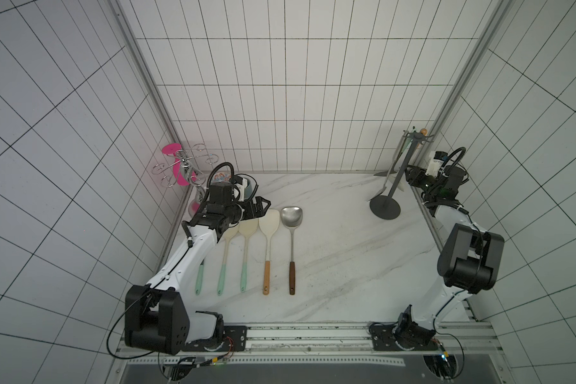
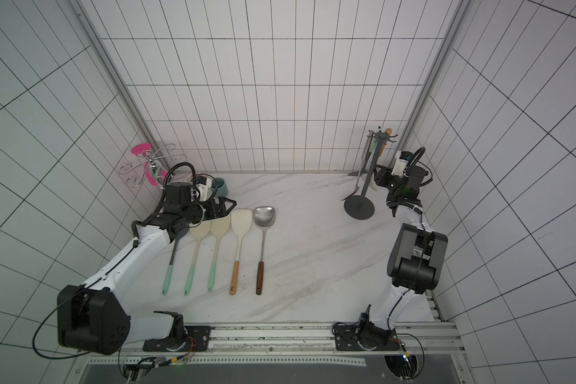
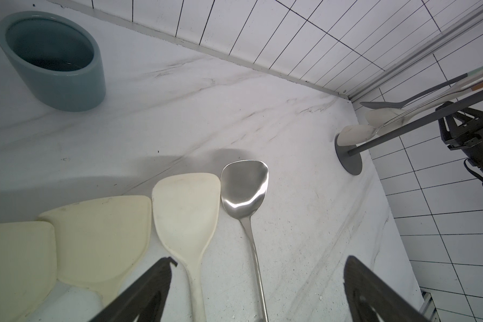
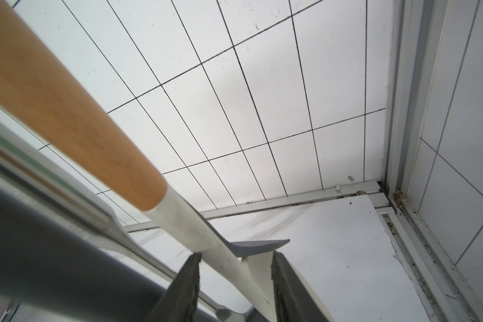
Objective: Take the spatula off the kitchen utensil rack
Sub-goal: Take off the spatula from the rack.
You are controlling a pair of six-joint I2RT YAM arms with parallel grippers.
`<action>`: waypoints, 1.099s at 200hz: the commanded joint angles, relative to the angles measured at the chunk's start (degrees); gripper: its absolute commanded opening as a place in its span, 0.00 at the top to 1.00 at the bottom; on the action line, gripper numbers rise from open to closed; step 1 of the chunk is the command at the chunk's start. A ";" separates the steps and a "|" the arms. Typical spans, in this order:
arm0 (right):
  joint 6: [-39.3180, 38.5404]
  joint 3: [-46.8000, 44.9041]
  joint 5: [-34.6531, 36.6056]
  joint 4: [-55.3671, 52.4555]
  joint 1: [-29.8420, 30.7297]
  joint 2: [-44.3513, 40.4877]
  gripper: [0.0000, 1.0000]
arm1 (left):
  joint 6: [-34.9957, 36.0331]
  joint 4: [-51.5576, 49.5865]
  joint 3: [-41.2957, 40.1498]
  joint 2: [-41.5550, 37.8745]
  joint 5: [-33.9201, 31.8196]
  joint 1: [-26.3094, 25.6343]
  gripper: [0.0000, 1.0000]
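Observation:
The kitchen utensil rack [image 1: 400, 169] [image 2: 370, 173], a dark grey pole on a round base, stands at the back right corner. Several utensils hang from its hooks. Among them is the spatula [image 4: 67, 111], with a wooden handle and a white neck and blade; its handle top shows by the hooks [image 1: 423, 132] [image 2: 387, 133]. My right gripper [image 4: 236, 256] [image 1: 408, 179] is beside the pole, low down, partly open around the spatula where the neck widens into the blade. My left gripper [image 3: 261, 259] [image 1: 263, 207] hangs open over the utensils lying at the left, holding nothing.
Several utensils lie in a row at the left, among them a steel turner [image 1: 291, 216] and a white, wooden-handled one [image 1: 268, 222]. A blue-grey cup [image 3: 53, 61] and a chrome stand [image 1: 183, 166] with a pink mug are at the back left. Tiled walls close in behind the rack.

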 commanded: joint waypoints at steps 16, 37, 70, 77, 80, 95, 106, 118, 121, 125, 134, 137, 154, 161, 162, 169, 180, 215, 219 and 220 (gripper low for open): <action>0.05 2.27 -6.00 8.67 0.06 1.06 0.54 | 0.36 1.27 -0.57 0.49 0.50 0.36 0.03; 0.49 1.03 -6.96 10.25 0.20 1.03 0.53 | 0.28 1.27 -0.53 0.66 0.57 0.36 0.03; -0.40 -0.37 -7.21 10.55 0.66 0.58 0.52 | 0.32 1.34 -0.60 0.82 0.68 0.41 0.03; -0.81 -0.70 -6.85 10.45 0.76 0.34 0.52 | 0.28 1.35 -0.53 0.82 0.69 0.45 0.03; -0.94 -0.84 -6.79 10.37 0.83 0.26 0.52 | 0.26 1.36 -0.55 0.81 0.76 0.45 0.03; -1.81 -1.58 -6.46 10.14 1.19 -0.26 0.52 | 0.25 1.31 -0.54 0.76 0.77 0.44 0.03; -2.89 -2.28 -6.14 9.55 1.53 -0.80 0.52 | 0.20 1.36 -0.53 0.84 0.77 0.45 0.03; -4.48 -3.40 -5.33 8.97 2.11 -1.55 0.53 | 0.26 1.36 -0.56 0.91 0.77 0.43 0.03; -4.96 -3.69 -5.12 8.75 2.23 -1.79 0.53 | 0.20 1.36 -0.53 0.92 0.77 0.45 0.03; -5.58 -4.00 -4.83 8.36 2.41 -1.95 0.53 | 0.19 1.34 -0.55 0.86 0.77 0.44 0.03; -6.92 -4.47 -4.17 7.45 2.88 -2.40 0.53 | 0.19 1.35 -0.64 0.90 0.79 0.41 0.03; -7.30 -4.58 -3.91 7.13 3.02 -2.59 0.53 | 0.19 1.32 -0.61 0.94 0.77 0.43 0.03; -8.62 -5.03 -2.22 6.15 3.56 -3.08 0.55 | 0.11 1.47 -0.62 0.99 0.96 0.42 0.03; -8.73 -5.15 -1.73 6.14 3.57 -3.15 0.55 | 0.15 1.54 -0.66 1.08 0.99 0.45 0.03; -8.73 -5.15 -1.67 6.14 3.57 -3.14 0.55 | 0.12 1.49 -0.64 1.05 0.96 0.45 0.03; -8.74 -5.15 -1.10 6.23 3.64 -3.17 0.56 | 0.11 1.47 -0.62 1.07 0.95 0.45 0.03; -8.82 -4.81 -0.23 6.02 3.71 -3.12 0.59 | 0.14 1.49 -0.62 1.06 0.94 0.45 0.03; -9.76 -4.43 0.84 4.47 3.74 -3.83 0.79 | 0.21 1.48 -0.63 1.12 0.91 0.45 0.03; -9.87 -4.57 0.97 4.38 3.75 -4.11 0.81 | 0.11 1.53 -0.67 1.10 0.87 0.45 0.03; -9.92 -4.64 1.00 4.29 3.75 -4.19 0.81 | 0.15 1.53 -0.64 1.10 0.86 0.40 0.03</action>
